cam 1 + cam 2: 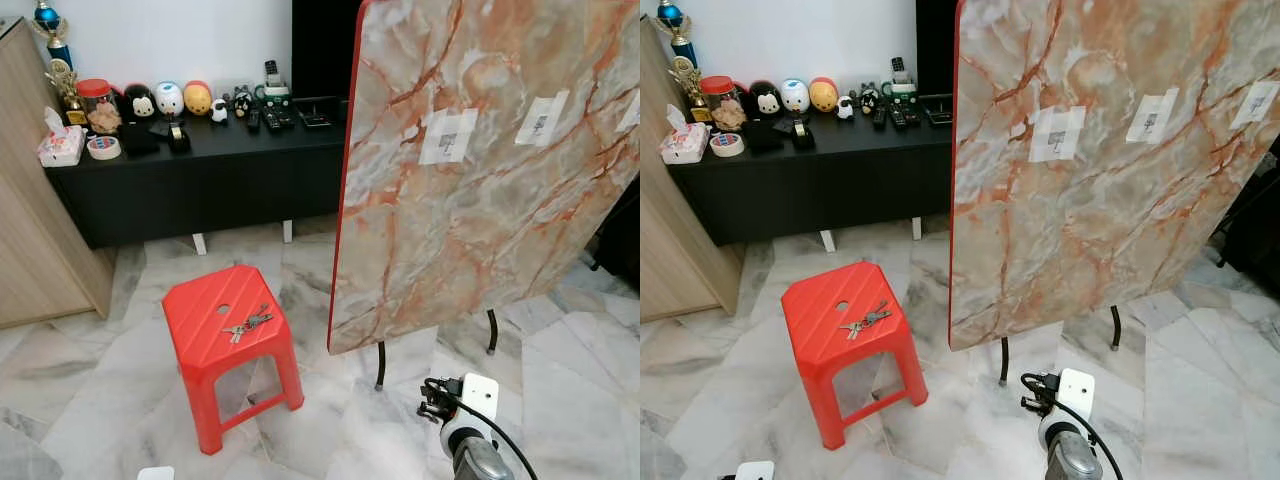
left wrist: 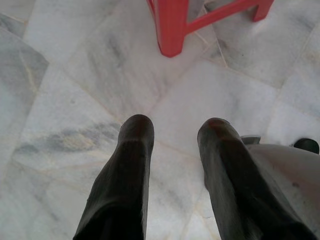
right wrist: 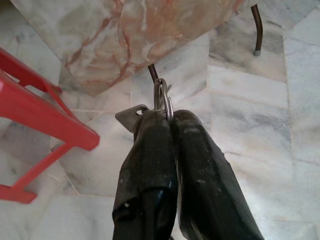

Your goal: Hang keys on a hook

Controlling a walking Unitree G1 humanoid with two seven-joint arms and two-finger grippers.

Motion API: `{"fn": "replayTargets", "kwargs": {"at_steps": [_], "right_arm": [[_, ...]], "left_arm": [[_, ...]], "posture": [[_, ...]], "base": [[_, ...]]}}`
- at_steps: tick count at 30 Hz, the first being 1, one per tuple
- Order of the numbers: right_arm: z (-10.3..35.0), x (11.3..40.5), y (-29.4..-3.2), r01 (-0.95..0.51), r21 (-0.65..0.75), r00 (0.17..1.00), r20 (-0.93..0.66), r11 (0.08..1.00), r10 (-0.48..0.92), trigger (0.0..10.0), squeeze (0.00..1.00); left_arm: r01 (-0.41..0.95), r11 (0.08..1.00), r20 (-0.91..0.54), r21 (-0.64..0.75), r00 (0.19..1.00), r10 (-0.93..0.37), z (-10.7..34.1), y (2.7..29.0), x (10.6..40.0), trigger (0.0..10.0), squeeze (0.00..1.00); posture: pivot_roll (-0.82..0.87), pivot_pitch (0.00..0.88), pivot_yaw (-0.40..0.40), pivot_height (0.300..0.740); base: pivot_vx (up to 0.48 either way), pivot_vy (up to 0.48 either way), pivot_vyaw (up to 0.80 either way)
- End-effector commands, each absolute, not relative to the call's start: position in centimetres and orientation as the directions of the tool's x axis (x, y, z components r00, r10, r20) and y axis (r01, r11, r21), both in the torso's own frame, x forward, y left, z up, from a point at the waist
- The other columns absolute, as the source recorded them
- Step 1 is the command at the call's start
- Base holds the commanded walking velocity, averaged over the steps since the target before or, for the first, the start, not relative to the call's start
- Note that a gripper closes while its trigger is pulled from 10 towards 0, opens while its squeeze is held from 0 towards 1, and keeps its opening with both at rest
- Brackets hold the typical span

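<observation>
Right gripper (image 3: 167,117): clenched, both black fingers pressed together on a key ring (image 3: 163,100). Ring upright, standing proud of the fingertips; one flat grey key (image 3: 131,117) hanging off to the side. Arm low, above the marble floor (image 3: 260,150), near the foot of the tipped-up table.

Left gripper (image 2: 175,130): released, fingers apart, nothing between them. Idle, low, pointed at the floor beside a leg of the red stool (image 1: 215,310).

Second bunch of keys (image 1: 247,323): lying flat on the stool's seat, apart from both grippers, on the robot's left.

Hook site: marble-patterned table top (image 1: 470,220), stood on edge and leaning, face toward the robot. Three white patches high on that face: nearest patch (image 1: 448,135), middle patch (image 1: 540,118), third patch (image 1: 630,110) at the picture's edge. Small dark mark on each, probably a hook.

Governing relation: held ring well below the patches, patches up and forward of the right gripper. Right arm the nearer and already loaded. Judged need: a long lift, then ring plane turned to slip over a hook tip.

Hard to make out: hook shape and direction of opening, too small to read. Number of keys on the held ring, hidden by the fingers. Third patch cut off.
</observation>
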State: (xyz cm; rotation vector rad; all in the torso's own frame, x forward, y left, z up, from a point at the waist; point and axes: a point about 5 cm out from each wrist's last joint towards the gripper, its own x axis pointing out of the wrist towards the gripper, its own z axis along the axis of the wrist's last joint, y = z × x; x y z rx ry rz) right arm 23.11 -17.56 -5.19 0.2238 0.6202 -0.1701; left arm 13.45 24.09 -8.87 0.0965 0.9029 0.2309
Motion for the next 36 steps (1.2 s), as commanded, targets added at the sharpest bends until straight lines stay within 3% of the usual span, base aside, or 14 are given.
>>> {"fn": "replayTargets", "kwargs": {"at_steps": [1, 36], "right_arm": [[-4.6, 23.7, -17.8, 0.221, 0.157, 0.822, -0.561, 0.963, -0.097, 10.0, 0.0], [-3.6, 25.1, -17.0, 0.206, 0.198, 0.862, -0.5, 0.958, -0.082, 10.0, 0.0]], "left_arm": [[-0.164, 0.97, -0.767, 0.178, 0.595, 0.241, -8.8, 24.2, 13.5, 10.0, 0.0], [-0.178, 0.968, -0.735, 0.176, 0.631, 0.25, -8.4, 24.0, 14.4, 10.0, 0.0]], "posture": [[0.07, 0.0, -0.083, 0.74], [0.07, 0.0, -0.076, 0.74]], "base": [[0.292, 0.0, 0.0], [0.307, 0.0, 0.0]]}}
